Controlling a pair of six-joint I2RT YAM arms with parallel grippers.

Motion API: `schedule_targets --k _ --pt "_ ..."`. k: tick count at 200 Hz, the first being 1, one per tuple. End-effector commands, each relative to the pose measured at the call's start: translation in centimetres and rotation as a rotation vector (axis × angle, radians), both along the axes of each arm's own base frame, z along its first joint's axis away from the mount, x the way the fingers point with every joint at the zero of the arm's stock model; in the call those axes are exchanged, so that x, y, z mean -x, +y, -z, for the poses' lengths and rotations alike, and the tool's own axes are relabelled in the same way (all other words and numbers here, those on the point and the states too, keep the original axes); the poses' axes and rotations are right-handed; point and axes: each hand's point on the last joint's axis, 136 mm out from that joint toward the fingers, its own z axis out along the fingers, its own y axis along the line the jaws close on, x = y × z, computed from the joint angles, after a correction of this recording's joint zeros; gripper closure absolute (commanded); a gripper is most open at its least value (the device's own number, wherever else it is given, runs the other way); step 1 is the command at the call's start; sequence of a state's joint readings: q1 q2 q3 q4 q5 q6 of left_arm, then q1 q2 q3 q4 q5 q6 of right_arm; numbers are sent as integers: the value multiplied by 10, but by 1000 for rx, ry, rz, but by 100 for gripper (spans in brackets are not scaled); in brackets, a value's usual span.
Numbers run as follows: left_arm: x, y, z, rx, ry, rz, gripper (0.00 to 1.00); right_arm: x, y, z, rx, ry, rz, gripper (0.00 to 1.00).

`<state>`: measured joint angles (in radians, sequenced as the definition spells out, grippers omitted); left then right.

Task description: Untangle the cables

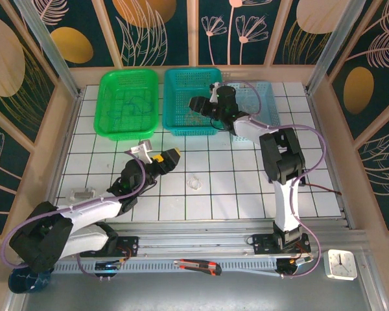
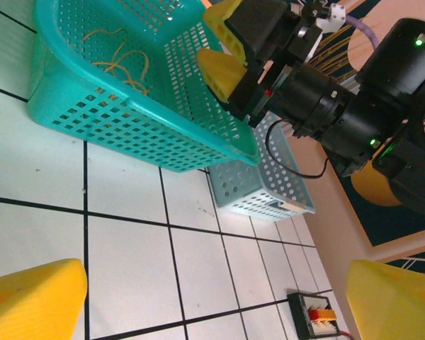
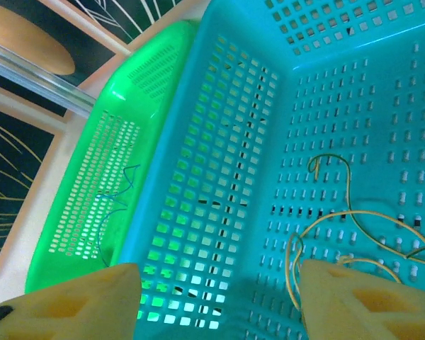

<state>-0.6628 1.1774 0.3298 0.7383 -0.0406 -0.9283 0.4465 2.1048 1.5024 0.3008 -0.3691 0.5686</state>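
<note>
Yellow-tan and green cables (image 3: 354, 212) lie looped on the floor of the teal basket (image 3: 219, 142). A thin blue cable (image 3: 117, 195) lies in the green basket (image 3: 127, 92) beside it. My right gripper (image 3: 219, 304) hangs open above the teal basket (image 1: 181, 103), its right finger (image 3: 361, 301) just beside the loops and nothing between the jaws. The left wrist view has the same yellow cables (image 2: 120, 60) and the right gripper (image 2: 214, 39) above the basket rim. Over bare tiles in front of the baskets, my left gripper (image 1: 161, 152) is open and holds nothing.
A light blue basket (image 1: 262, 103) stands right of the teal one, behind my right arm. A small clear object (image 1: 194, 183) lies on the tiles mid-table. A box cutter (image 1: 198, 265) and a small clock (image 1: 341, 264) sit at the near edge.
</note>
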Motion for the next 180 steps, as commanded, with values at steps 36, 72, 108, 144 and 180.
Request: schedule_targets --k 36,72,108,144,180 --pt "-4 -7 -8 -32 -14 31 1 78 -11 -90 -27 -168 -69 39" --pt "1 -14 -3 -70 -2 90 1 164 -23 -45 92 -118 -113 40" --pt "9 -24 3 -125 16 177 1 236 -41 18 205 -53 -187 43" --pt "11 -24 3 -122 14 183 1 277 -51 65 292 1 -242 55" --pt "11 -28 7 -115 28 198 1 285 -44 85 347 19 -264 61"
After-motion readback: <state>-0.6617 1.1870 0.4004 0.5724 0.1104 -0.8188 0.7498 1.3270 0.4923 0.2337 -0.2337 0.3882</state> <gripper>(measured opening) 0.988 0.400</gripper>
